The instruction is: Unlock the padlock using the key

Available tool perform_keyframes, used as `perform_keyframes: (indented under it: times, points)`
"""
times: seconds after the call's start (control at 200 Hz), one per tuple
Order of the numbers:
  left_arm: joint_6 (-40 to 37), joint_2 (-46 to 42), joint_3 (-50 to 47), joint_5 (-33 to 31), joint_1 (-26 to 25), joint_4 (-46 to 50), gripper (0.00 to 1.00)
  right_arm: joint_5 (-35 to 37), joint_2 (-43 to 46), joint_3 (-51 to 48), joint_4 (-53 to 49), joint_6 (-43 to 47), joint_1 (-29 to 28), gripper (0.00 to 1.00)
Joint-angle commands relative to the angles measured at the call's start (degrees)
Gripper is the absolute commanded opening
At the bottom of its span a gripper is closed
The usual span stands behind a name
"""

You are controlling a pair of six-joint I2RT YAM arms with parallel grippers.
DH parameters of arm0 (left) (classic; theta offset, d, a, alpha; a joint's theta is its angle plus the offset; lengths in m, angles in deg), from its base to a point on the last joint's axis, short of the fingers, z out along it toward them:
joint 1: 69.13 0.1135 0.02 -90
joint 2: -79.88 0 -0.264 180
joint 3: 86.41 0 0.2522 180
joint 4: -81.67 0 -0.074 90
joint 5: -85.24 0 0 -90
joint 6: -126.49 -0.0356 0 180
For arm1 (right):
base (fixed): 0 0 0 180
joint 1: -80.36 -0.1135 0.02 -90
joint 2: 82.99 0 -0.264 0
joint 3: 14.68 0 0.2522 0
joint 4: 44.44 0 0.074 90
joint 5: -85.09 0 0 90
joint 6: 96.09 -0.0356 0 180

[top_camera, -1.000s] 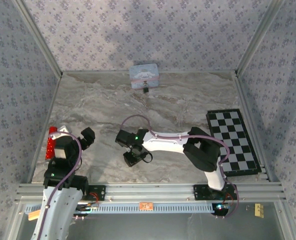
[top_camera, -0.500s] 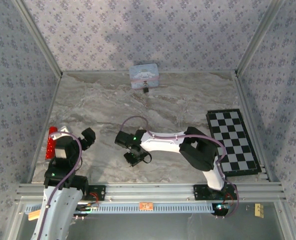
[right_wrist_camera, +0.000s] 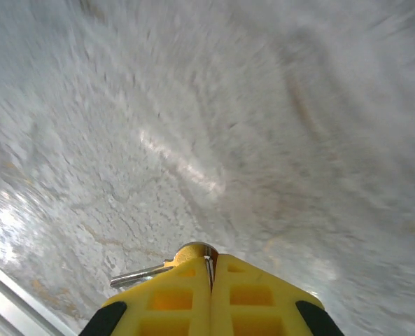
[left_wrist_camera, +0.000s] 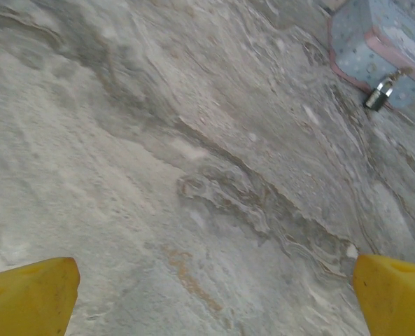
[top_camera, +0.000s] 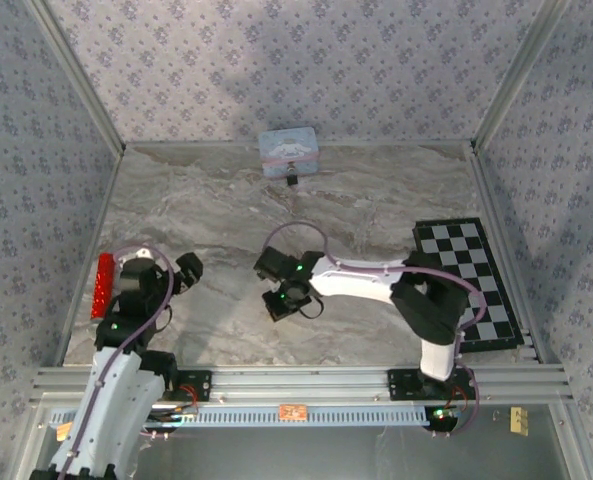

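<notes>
My right gripper [right_wrist_camera: 210,264] pinches the key [right_wrist_camera: 151,273] by its very end, so it may twist or slip before reaching the padlock [left_wrist_camera: 378,94], well away against the tin [left_wrist_camera: 375,42]. My left gripper [left_wrist_camera: 213,276] gapes, holding nothing.

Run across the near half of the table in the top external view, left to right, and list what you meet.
red strip → left gripper → right gripper, jaws shut on the key → checkerboard
</notes>
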Motion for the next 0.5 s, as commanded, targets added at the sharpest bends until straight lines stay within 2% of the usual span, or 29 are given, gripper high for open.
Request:
perform_keyframes:
  times: [0.0, 0.105, 0.275, 0.495]
  points:
    - [-0.7, 3.6, 2.2, 8.4, -0.8, -6.4, 1.0, -0.2, 5.7, -3.8, 4.7, -4.7, 3.0, 0.0]
    - [0.1, 7.9, 2.9, 12.6, -3.5, -11.0, 1.0, 1.9, 10.2, -6.3, 7.1, -9.8, 6.0, 0.0]
    - [1.3, 13.0, 4.1, 13.1, -13.4, -19.7, 0.99, 8.1, 17.0, -10.2, 10.5, -20.9, 9.7, 0.0]
    - [3.4, 18.8, 5.6, 14.9, -21.7, -31.9, 0.96, 16.9, 23.1, -14.7, 15.6, -33.7, 9.8, 0.0]
